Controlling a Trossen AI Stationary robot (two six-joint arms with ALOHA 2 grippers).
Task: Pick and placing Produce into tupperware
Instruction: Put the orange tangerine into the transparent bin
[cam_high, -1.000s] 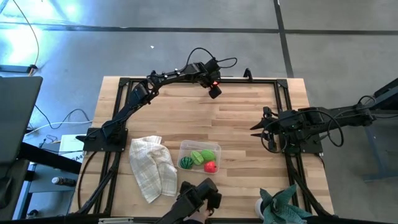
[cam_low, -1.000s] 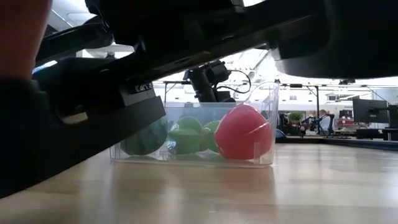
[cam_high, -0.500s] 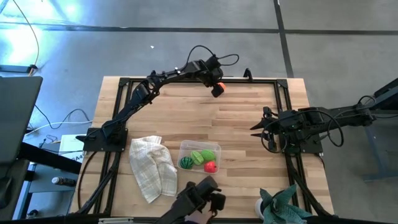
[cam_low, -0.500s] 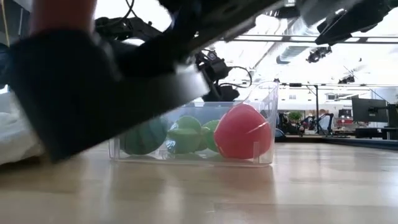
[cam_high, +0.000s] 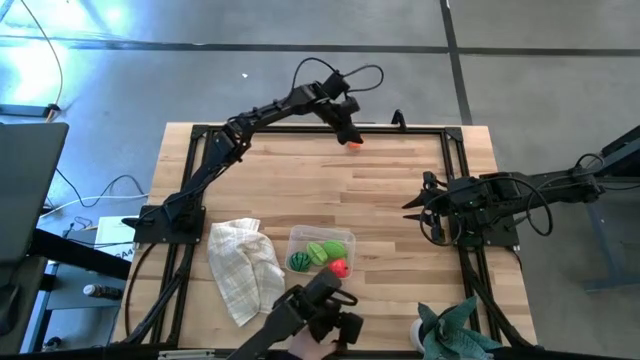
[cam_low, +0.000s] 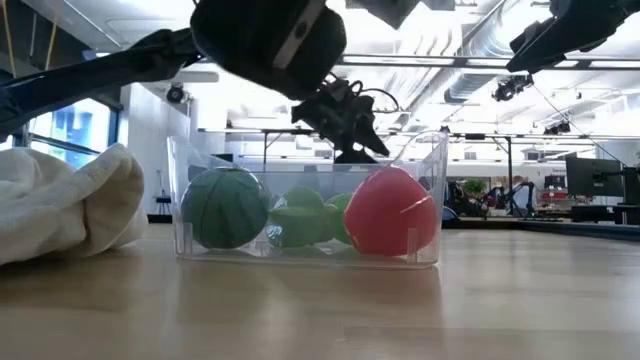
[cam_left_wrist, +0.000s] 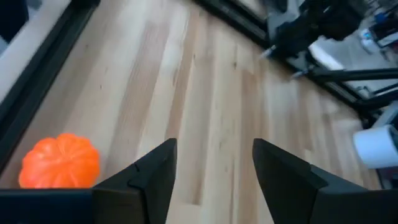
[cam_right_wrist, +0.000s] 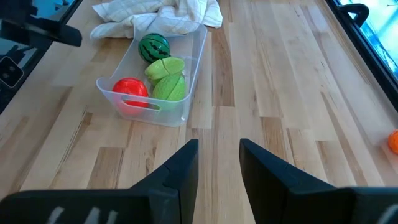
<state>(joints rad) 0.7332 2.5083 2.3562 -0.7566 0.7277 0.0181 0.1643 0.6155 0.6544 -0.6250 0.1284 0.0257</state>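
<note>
Left pincer (cam_high: 349, 133) at far table (cam_high: 400, 190) edge, fingers parted, gripping nothing; orange produce (cam_left_wrist: 60, 162) lies beside one finger, not between.

Risk: closing off-centre could nudge it away. Tupperware (cam_high: 321, 236) well apart, near front; right pincer (cam_high: 412, 203) waits, partly open, empty.

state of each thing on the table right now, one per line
container: no lid, holds four pieces
red piece: in container
round green piece: in container
two leafy green pieces: in container
orange piece: on table at far edge
cloth: crumpled beside container
left gripper: open, beside orange piece
right gripper: open, empty
</note>
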